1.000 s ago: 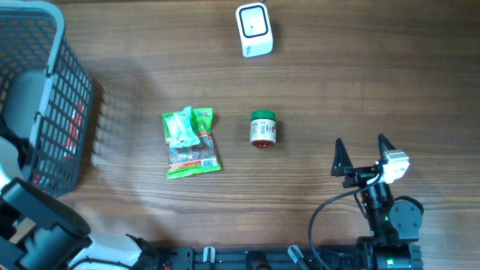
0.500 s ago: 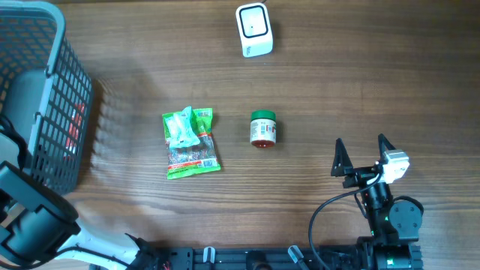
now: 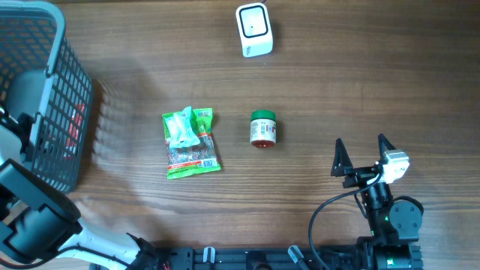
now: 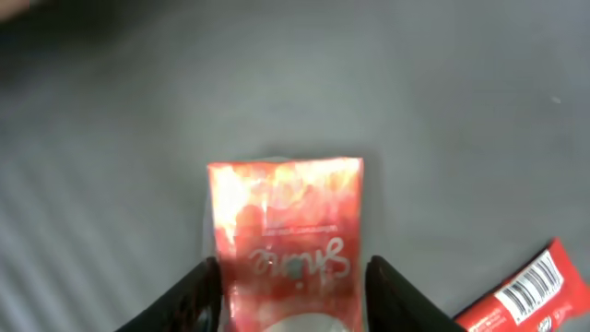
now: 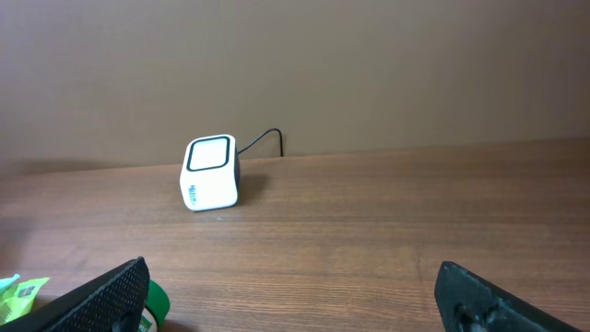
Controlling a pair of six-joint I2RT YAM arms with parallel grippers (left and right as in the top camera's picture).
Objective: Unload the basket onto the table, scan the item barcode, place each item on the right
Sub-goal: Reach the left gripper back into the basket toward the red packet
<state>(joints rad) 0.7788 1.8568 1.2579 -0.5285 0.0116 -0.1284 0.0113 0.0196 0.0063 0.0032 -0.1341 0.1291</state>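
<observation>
left end effector is hanging inside the basket at the tabletop's left edge, straddling a red packet with its fingers; right end effector is sitting wide open, holding nothing

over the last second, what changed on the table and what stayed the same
Only the left arm moved: seen from overhead, it shifted slightly, farther over the basket. The left gripper now straddles a red packet on the basket floor; whether it actually grips the packet is unclear. The green packet, green-lidded jar, scanner and open right gripper stayed put.
</observation>
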